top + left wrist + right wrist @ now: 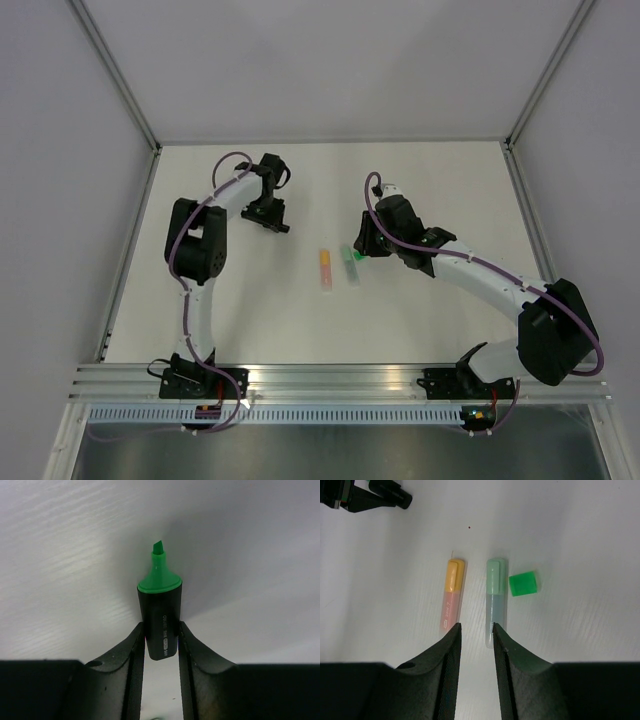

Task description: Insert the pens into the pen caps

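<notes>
My left gripper (161,627) is shut on the black-barrelled pen (160,605), whose uncapped green nib points away from it over the table. In the top view it (270,215) is at the back left. My right gripper (476,627) is open and empty, its fingertips just short of the near ends of two capped pens lying side by side: the orange pen (452,595) on the left and the pale green pen (496,597) on the right. A loose bright green cap (523,583) lies right beside the pale pen's capped end. In the top view the right gripper (362,245) is just to the right of these pens (325,268).
The left gripper with the black pen shows at the top left of the right wrist view (380,495). The white table (450,190) is walled by grey panels with aluminium rails at the sides and front.
</notes>
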### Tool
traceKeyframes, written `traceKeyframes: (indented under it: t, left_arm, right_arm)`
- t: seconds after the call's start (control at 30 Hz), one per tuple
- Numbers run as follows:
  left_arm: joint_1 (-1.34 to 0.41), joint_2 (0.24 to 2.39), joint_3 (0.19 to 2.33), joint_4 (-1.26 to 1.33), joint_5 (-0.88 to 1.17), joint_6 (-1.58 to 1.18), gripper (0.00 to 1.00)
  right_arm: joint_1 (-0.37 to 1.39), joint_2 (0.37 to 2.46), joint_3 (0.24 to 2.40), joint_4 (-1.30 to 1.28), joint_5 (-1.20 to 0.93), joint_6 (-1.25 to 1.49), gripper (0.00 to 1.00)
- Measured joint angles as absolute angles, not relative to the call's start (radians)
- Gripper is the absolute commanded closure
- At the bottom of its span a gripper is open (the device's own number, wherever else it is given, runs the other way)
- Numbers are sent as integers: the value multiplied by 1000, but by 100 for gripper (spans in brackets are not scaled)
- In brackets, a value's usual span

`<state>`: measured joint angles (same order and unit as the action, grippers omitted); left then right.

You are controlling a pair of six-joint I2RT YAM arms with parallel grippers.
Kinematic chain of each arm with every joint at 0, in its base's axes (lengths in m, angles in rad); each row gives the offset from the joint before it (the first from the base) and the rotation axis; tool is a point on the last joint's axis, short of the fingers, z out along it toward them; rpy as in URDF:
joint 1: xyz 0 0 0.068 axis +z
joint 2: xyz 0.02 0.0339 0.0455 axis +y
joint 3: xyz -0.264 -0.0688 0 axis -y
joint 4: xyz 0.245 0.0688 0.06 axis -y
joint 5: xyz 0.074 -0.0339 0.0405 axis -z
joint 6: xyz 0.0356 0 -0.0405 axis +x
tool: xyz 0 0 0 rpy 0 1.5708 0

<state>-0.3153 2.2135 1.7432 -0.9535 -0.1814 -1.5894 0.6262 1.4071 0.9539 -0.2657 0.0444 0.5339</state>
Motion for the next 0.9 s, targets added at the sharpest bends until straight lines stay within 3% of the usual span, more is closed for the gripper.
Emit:
traceKeyframes:
  t: [0.33, 0.63, 0.9]
  left_arm:
    - [-323, 2026, 1450, -839, -200, -1235, 98]
    - [-343, 1829, 1176, -755, -226, -1032, 98]
    - [-414, 1764, 1089, -677, -243, -903, 98]
  right_arm:
    - [626, 1407, 942, -245, 14, 533, 62]
    - [626, 1401, 901, -197, -43, 501, 52]
    - [626, 1373, 859, -148, -78, 483, 50]
